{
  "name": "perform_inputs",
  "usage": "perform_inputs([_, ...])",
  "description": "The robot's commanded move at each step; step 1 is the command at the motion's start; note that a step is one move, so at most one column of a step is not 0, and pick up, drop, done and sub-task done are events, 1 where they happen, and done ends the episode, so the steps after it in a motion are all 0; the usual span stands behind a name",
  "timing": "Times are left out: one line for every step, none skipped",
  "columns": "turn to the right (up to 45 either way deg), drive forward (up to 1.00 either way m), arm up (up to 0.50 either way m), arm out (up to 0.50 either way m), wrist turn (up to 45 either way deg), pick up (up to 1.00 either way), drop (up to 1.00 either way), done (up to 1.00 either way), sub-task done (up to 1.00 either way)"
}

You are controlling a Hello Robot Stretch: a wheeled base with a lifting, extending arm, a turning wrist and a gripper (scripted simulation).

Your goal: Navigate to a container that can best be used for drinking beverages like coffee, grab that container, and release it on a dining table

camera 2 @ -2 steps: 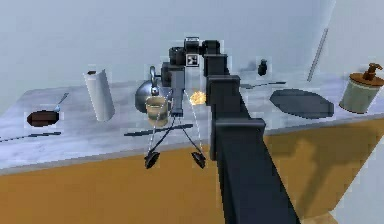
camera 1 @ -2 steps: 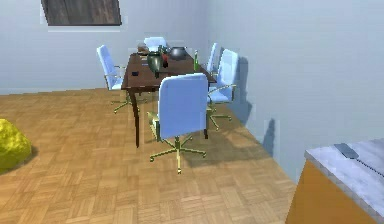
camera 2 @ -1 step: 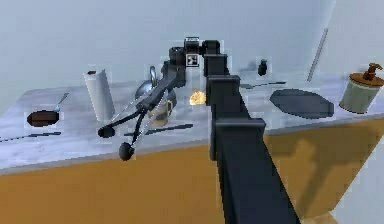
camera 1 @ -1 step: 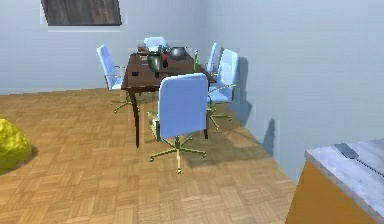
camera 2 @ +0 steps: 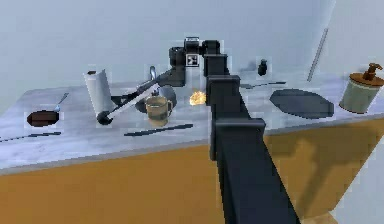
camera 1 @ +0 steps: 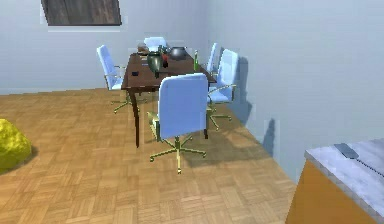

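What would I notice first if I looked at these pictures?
Probably the big dark arm, which rises from the arm side view's bottom edge across a grey counter toward a tan cup. In the forward view, a dark dining table ringed by pale blue chairs stands near the room's far corner.
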Motion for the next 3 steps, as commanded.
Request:
perform_inputs([0.0, 0.00, 0.00, 0.00, 45.0, 0.00, 0.00, 0.00, 0.00])
perform_inputs([0.0, 0.00, 0.00, 0.00, 9.0, 0.00, 0.00, 0.00, 0.00])
perform_inputs([0.0, 0.00, -0.16, 0.00, 0.0, 0.00, 0.00, 0.00, 0.00])
